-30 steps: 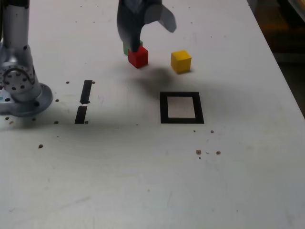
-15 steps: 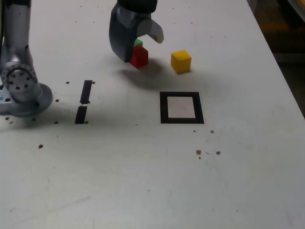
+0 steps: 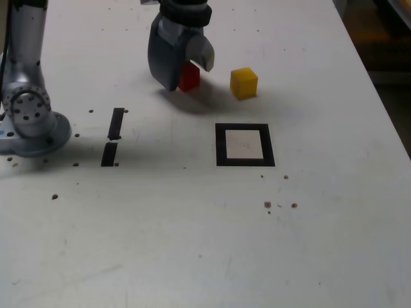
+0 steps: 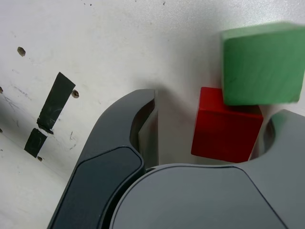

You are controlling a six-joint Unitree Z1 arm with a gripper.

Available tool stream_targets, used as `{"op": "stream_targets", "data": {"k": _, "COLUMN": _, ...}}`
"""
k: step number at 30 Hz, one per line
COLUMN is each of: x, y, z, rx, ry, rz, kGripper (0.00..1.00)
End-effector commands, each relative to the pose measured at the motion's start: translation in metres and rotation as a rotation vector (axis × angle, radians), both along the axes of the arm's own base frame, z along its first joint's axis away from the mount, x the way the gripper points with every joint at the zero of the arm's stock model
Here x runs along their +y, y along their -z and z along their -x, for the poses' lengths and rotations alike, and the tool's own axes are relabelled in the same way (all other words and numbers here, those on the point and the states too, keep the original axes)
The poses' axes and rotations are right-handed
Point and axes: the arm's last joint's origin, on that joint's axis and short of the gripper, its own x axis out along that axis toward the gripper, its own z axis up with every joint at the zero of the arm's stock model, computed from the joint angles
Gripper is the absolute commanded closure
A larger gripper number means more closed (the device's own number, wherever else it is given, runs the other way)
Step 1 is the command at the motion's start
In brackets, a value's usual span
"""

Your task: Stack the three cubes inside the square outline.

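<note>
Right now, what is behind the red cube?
The green cube sits right behind the red cube, shown in the wrist view. In the exterior view the claw hides it. Whether the two touch is unclear.

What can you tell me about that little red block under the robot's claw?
The red block is a small, plain, solid-coloured cube with sharp edges and a matte face; its material is hard to tell. It sits flat on the white table, between the gripper's jaws, which stand around it with a gap still showing on one side in the wrist view. A green block lies close against it. In the exterior view the yellow block is apart to its right, and the square outline is nearer the camera.
</note>
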Motion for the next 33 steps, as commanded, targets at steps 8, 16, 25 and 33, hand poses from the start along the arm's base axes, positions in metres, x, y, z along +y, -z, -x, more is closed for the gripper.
{"op": "stream_targets", "data": {"k": 8, "x": 0.006, "y": 0.003, "z": -0.002, "rx": -0.011, "ry": -0.015, "rz": -0.024, "kGripper": 0.45}}
{"op": "stream_targets", "data": {"k": 16, "x": 0.008, "y": 0.003, "z": -0.003, "rx": -0.021, "ry": -0.01, "rz": -0.034, "kGripper": 0.64}}
{"op": "stream_targets", "data": {"k": 25, "x": -0.006, "y": -0.034, "z": 0.004, "rx": -0.036, "ry": 0.031, "rz": -0.046, "kGripper": 0.7}}
{"op": "stream_targets", "data": {"k": 33, "x": -0.056, "y": -0.07, "z": -0.014, "rx": -0.052, "ry": 0.234, "rz": -0.023, "kGripper": 0.7}}
